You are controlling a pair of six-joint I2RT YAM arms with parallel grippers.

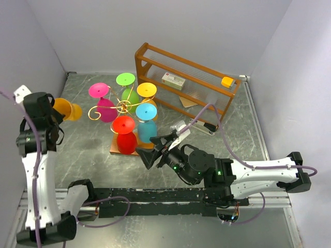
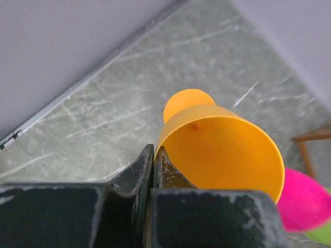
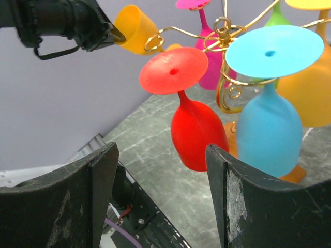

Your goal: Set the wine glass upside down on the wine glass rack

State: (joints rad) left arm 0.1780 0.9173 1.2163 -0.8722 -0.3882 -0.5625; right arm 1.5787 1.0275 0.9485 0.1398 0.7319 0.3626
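My left gripper (image 1: pixel 55 110) is shut on the rim of an orange wine glass (image 1: pixel 67 109), held on its side above the table with its foot toward the rack. The left wrist view shows my fingers (image 2: pixel 153 155) pinching the rim of the glass (image 2: pixel 222 150). The gold wire wine glass rack (image 1: pixel 124 106) stands right of it, with pink (image 1: pixel 106 108), green (image 1: pixel 129 95), yellow (image 1: pixel 146 90), blue (image 1: pixel 147 126) and red (image 1: pixel 125 137) glasses hanging upside down. In the right wrist view the orange glass (image 3: pixel 132 28) is next to a curled arm of the rack (image 3: pixel 223 31). My right gripper (image 1: pixel 155 148) is open and empty in front of the rack.
A brown wooden shelf (image 1: pixel 186 77) stands behind the rack to the right, holding a white box (image 1: pixel 173 80) and a yellow block (image 1: pixel 226 81). Grey walls close the table on the left, back and right. The rack's wooden base (image 1: pixel 115 151) lies close to my right gripper.
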